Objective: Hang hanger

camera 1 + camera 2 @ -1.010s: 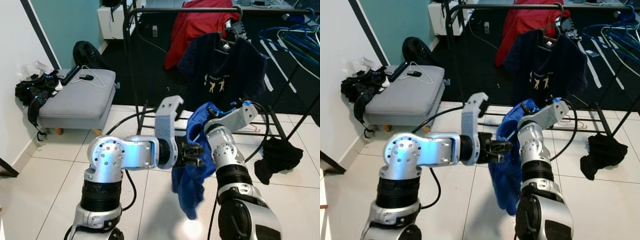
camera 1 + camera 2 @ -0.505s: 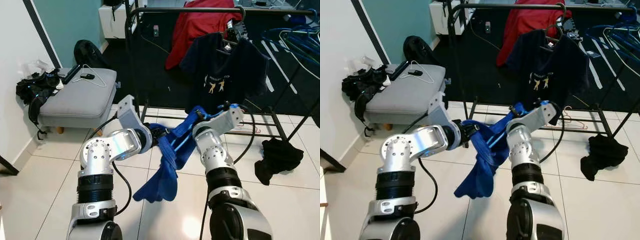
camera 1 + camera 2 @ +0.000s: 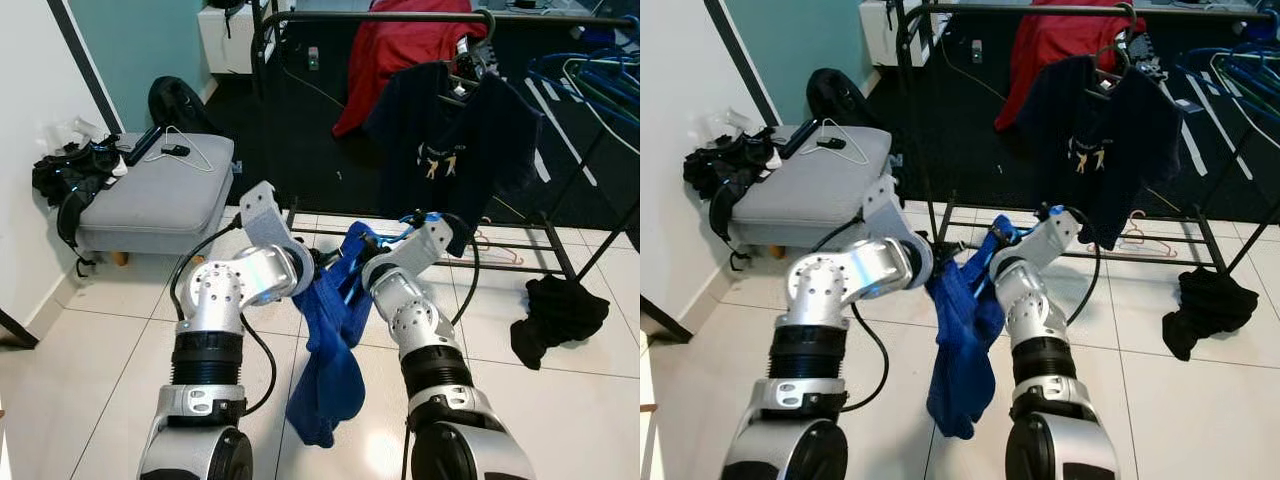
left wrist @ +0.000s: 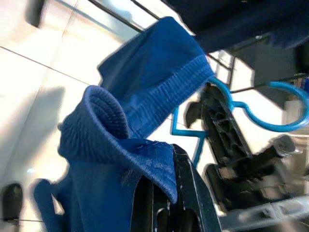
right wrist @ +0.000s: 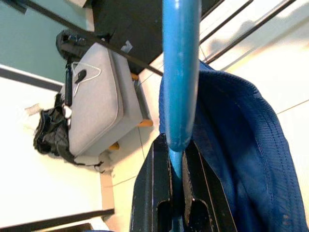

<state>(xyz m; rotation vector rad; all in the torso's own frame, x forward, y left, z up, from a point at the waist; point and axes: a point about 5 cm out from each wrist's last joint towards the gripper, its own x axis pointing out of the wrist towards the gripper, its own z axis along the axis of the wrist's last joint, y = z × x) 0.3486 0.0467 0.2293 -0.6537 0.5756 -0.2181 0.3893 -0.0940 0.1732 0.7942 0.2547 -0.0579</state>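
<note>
A blue garment [image 3: 330, 340] hangs from a light blue hanger [image 5: 180, 72] between my two arms, low in front of the black clothes rack [image 3: 400, 18]. My right gripper [image 5: 176, 193] is shut on the hanger's bar; in the eye views it sits at the top of the cloth [image 3: 362, 262], partly hidden by it. My left gripper [image 4: 164, 193] is shut on a ribbed edge of the garment [image 4: 140, 154], just left of the hanger [image 3: 318, 265]. The hanger's hook [image 4: 282, 108] points away from the cloth.
A navy T-shirt [image 3: 450, 130] and a red garment [image 3: 400, 50] hang on the rack's rail. Blue hangers [image 3: 590, 75] sit at the far right. A black cloth [image 3: 555, 315] lies on the tiles. A grey ottoman [image 3: 150, 195] with a white hanger [image 3: 185, 150] stands at the left.
The garment, spread towards the lower left half a second ago, now hangs straight down. Both grippers have drawn closer together, and my right forearm has shifted left.
</note>
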